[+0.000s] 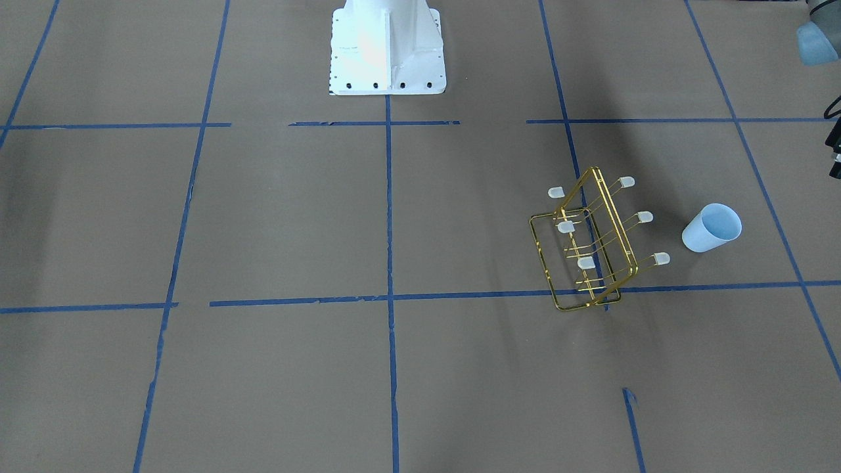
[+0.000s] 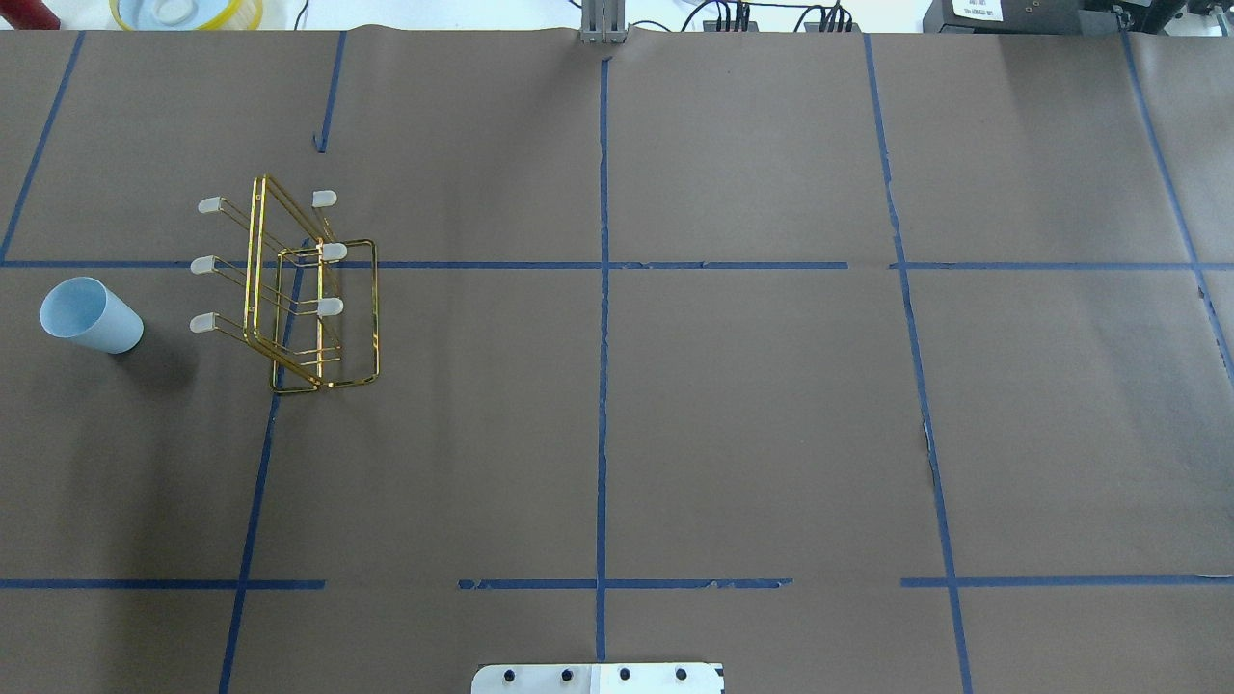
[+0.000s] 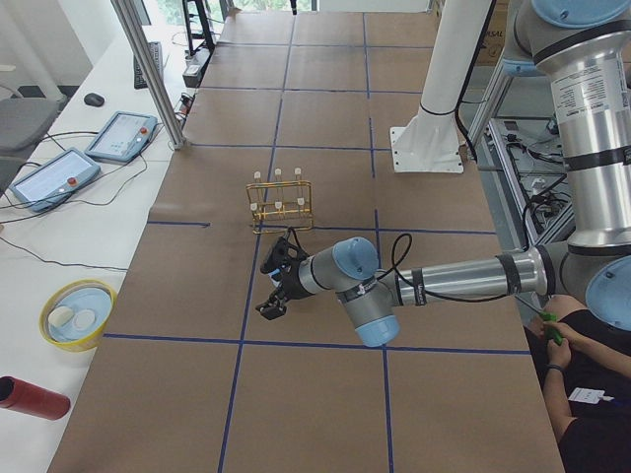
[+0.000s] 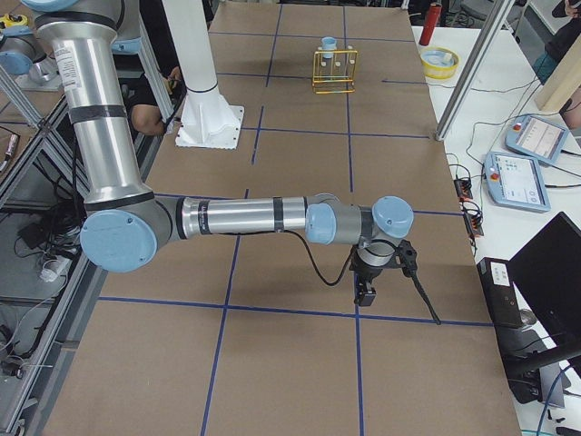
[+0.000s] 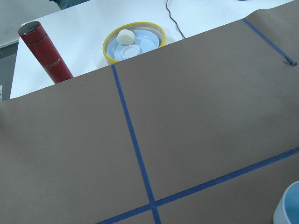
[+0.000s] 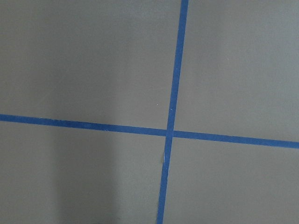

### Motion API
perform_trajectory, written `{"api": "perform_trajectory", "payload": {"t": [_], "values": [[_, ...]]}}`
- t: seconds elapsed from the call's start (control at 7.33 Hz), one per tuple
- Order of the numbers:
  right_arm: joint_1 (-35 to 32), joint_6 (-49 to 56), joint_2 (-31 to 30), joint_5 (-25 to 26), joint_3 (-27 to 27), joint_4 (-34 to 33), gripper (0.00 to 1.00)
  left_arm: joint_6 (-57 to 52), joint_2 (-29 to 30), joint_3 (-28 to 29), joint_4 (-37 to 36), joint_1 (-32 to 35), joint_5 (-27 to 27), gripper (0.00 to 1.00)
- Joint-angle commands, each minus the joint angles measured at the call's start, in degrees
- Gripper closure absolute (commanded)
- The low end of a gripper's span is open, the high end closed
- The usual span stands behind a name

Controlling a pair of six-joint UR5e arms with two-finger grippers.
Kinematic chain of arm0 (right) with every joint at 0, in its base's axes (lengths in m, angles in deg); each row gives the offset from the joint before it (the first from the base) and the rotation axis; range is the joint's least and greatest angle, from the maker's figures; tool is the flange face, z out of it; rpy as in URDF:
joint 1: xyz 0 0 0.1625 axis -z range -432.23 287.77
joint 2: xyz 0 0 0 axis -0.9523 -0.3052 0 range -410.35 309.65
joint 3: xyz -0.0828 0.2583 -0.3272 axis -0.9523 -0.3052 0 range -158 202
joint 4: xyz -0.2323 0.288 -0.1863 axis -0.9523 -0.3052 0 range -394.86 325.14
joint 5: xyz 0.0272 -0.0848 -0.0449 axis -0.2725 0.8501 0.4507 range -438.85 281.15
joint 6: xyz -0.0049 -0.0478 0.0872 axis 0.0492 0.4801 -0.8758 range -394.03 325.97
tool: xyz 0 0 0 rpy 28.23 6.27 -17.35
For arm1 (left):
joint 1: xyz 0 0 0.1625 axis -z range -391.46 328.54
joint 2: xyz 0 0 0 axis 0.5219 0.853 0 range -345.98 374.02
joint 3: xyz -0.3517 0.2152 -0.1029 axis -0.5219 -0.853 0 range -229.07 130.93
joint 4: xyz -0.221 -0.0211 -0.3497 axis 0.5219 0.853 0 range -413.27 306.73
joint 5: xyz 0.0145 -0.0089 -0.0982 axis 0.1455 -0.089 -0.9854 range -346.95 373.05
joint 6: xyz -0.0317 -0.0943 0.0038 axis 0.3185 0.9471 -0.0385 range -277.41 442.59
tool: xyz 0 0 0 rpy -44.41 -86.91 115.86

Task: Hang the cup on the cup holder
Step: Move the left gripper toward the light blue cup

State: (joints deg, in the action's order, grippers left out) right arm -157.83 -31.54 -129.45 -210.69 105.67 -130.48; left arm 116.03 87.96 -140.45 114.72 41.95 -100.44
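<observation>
The cup [image 1: 711,227] is a pale blue tumbler standing mouth up on the brown table, apart from the rack, on my left side [image 2: 92,315]. The cup holder [image 1: 594,243] is a gold wire rack with white-capped prongs, standing beside it [image 2: 308,299]; no cup hangs on it. My left gripper [image 3: 271,307] hovers above the table near the cup and shows only in the exterior left view, and it is open. The cup's rim [image 5: 288,207] shows at the left wrist view's bottom right corner. My right gripper [image 4: 363,292] hangs far from both over bare table; it is open.
A yellow bowl [image 5: 134,42] holding a blue dish and a red bottle [image 5: 46,52] stand on the white bench beyond the table's left end. The robot's white base [image 1: 387,49] is at the table's middle edge. Blue tape lines cross the brown paper.
</observation>
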Motion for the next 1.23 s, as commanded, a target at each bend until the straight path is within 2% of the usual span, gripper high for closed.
{"api": "perform_trajectory", "payload": {"t": [0.0,0.14,0.27,0.41,0.55,0.82,1.09], "values": [[0.0,0.1,0.0,0.0,0.0,0.0,0.0,12.9,-5.3,0.1,13.3,-17.8,16.0,0.04],[0.0,0.0,0.0,0.0,0.0,0.0,0.0,16.6,-6.4,0.1,16.2,-19.6,17.4,0.04],[0.0,0.1,0.0,0.0,0.0,0.0,0.0,17.3,-6.5,0.3,16.6,-21.8,23.8,0.04],[0.0,0.0,0.0,0.0,0.0,0.0,0.0,17.5,-6.7,0.4,17.0,-28.1,33.4,0.04],[0.0,0.0,0.0,0.0,0.0,0.0,0.0,17.6,-6.6,0.7,17.3,-29.4,37.2,0.04],[0.0,0.1,0.0,0.0,0.0,0.0,0.0,26.9,-5.9,2.1,17.3,-31.6,38.4,0.03],[0.0,0.1,0.0,0.0,0.0,0.0,0.0,27.0,-4.2,5.3,17.1,-36.3,44.0,0.01]]}}
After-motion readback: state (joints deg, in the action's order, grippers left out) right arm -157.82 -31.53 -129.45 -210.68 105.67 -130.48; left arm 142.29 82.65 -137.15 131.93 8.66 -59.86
